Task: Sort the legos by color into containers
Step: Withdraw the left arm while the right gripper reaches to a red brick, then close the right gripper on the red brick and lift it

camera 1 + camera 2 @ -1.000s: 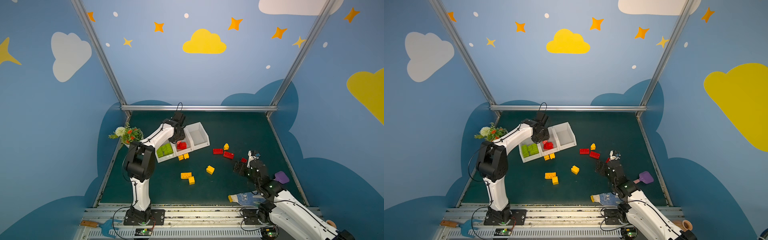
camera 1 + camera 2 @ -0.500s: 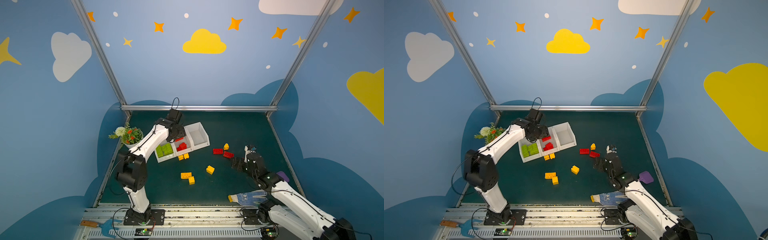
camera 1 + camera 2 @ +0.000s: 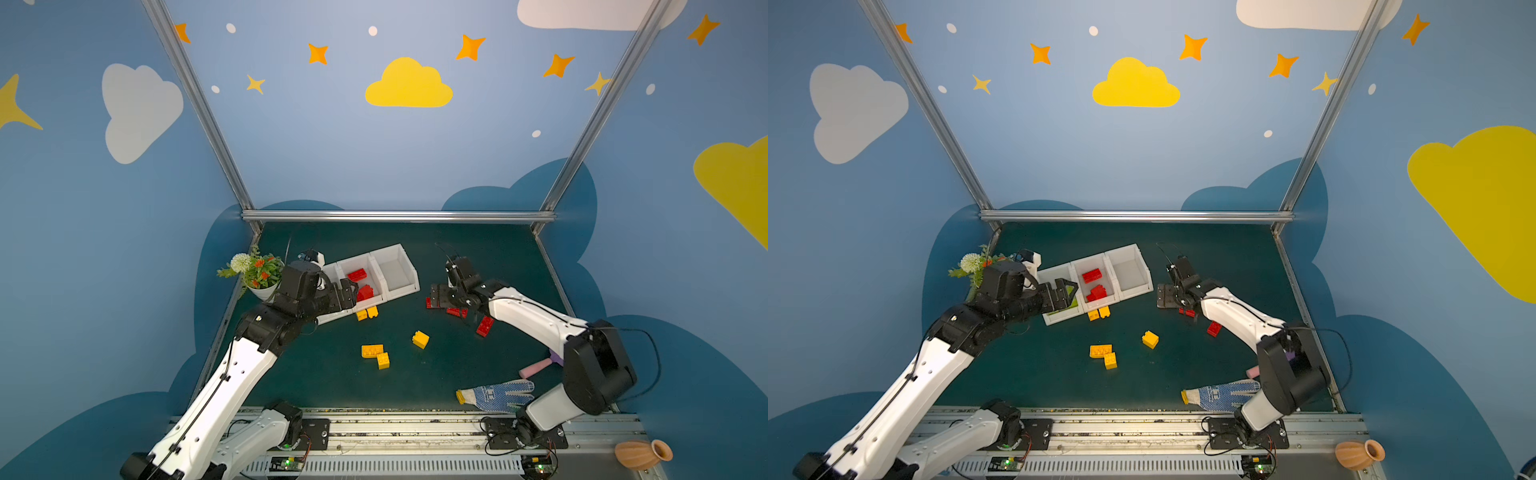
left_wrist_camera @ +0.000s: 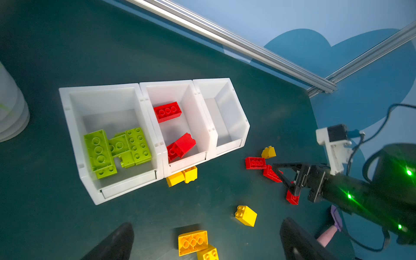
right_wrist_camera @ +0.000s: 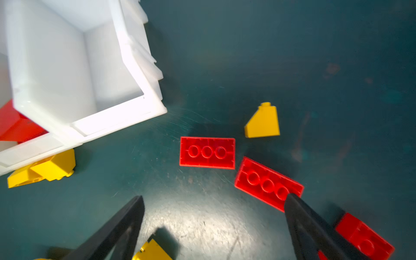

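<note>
Jaws gape wide and empty on both arms: the left gripper [image 3: 1071,296] hangs over the containers [image 4: 99,87], where green and red legos [image 4: 99,150] lie sorted, while the right gripper [image 5: 215,197] hovers above loose red bricks [image 5: 207,153] beside them, seemingly lining up a grab.

The left arm stretches toward the bench's far left corner, left gripper [image 4: 207,222] tilted halfway down with jaws spread wide, while the right arm bends inward, right gripper [image 5: 215,198] pointing down, jaws wide too.
</note>
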Controlling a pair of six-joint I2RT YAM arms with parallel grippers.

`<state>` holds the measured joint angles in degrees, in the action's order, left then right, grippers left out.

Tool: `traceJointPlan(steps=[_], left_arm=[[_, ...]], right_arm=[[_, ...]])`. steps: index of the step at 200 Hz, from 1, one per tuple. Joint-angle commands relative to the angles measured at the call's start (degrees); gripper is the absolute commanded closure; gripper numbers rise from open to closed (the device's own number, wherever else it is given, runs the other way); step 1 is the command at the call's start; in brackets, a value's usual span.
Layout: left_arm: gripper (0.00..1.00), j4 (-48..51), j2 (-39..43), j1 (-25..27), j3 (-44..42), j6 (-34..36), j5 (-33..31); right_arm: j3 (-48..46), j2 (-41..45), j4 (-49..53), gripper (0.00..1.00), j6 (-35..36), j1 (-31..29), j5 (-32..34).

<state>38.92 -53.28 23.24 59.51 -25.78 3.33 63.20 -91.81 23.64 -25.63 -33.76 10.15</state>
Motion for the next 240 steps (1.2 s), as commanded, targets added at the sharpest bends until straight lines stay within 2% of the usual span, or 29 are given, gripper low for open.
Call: traceJointPlan(steps=[1, 56, 124, 192, 240], left_arm=[[0.0, 0.5, 3.4, -0.5, -3.8, 1.9, -2.9], [0.0, 1.4, 5.4, -0.6, -6.3, 2.7, -4.4], [0.0, -0.1, 6.4, -4.6, -7.3, 2.1, 1.2], [0.0, -0.2, 6.3, -5.8, -7.7, 2.0, 2.1], [0.0, -0.6, 5.6, -6.9, -7.8, 1.8, 3.1]], right_arm=[[4.7, -3.9, 4.8, 0.05, 0.7, -0.5, -1.1], [13.6, -15.8, 9.0, 0.08, -0.1, -1.3, 0.3], [14.2, -19.7, 9.0, 0.11, -1.3, -1.8, 0.8], [17.2, -23.7, 9.7, 0.27, -0.1, -1.8, 0.8], [17.2, -23.0, 10.4, 0.47, 1.8, -2.4, 3.3]])
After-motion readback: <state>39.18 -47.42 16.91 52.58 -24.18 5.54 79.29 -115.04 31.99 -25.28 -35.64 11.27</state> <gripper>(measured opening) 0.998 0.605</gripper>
